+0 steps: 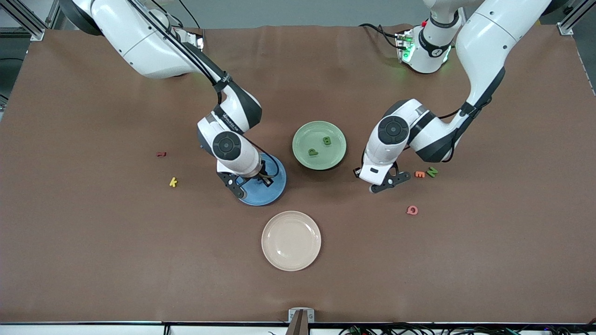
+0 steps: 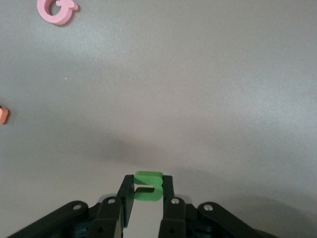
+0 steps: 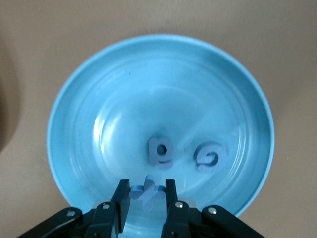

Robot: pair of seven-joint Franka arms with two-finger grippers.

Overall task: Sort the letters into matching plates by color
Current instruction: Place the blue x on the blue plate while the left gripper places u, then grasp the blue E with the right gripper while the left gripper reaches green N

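— So, the left gripper (image 2: pixel 146 193)?
— Clamped on a green letter (image 2: pixel 148 186) sitting between its fingertips, over bare table (image 1: pixel 93 260) beside the green plate (image 1: pixel 302 156).
— And the right gripper (image 3: pixel 147 196)?
— Pinching a blue letter (image 3: pixel 147 192), possibly an X, over the blue plate (image 3: pixel 79 119), which holds two more.

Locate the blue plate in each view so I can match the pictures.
Front view: blue plate, beside the green plate, mostly under the right gripper.
Left wrist view: not in it.
Right wrist view: blue plate fills the frame.
Shared landmark: right gripper, holding a blue letter.
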